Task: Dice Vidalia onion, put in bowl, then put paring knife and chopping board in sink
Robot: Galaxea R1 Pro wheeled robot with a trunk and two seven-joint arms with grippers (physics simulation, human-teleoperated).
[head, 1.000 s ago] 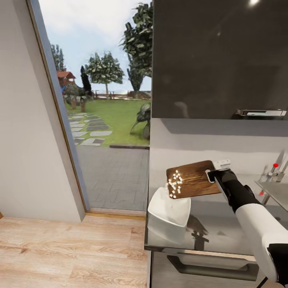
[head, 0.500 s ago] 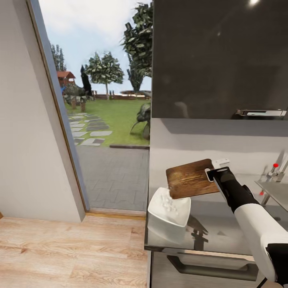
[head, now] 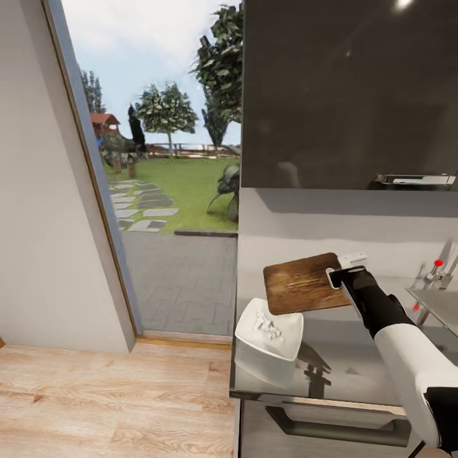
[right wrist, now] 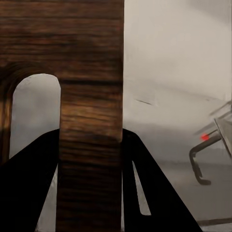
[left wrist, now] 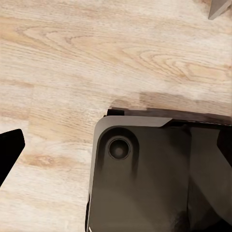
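Standing at the end of the kitchen run, a tall dark glossy cabinet (head: 346, 95) fills the upper right of the head view, with an open doorway (head: 165, 172) to a garden on its left and a light wood floor (head: 114, 401) below. Beneath the cabinet runs the grey countertop (head: 356, 356), and at its far right edge the steel sink (head: 439, 305) shows with its faucet (head: 439, 270) and red knob.

The right arm reaches across the counter, and the right gripper (head: 338, 275) is clamped on the handle end of the wooden chopping board (head: 304, 284), holding it in the air, tilted down toward the bowl. The right wrist view shows the two dark fingers (right wrist: 29, 188) pressed on either side of the board by its slot hole.

The white bowl (head: 248, 346) sits on the counter's left end, just under the board's lower edge. Small white onion pieces (head: 267, 326) lie inside it.

The left wrist view shows floor and a dark robot base (left wrist: 154, 179); whether the left gripper's fingers are open cannot be told.
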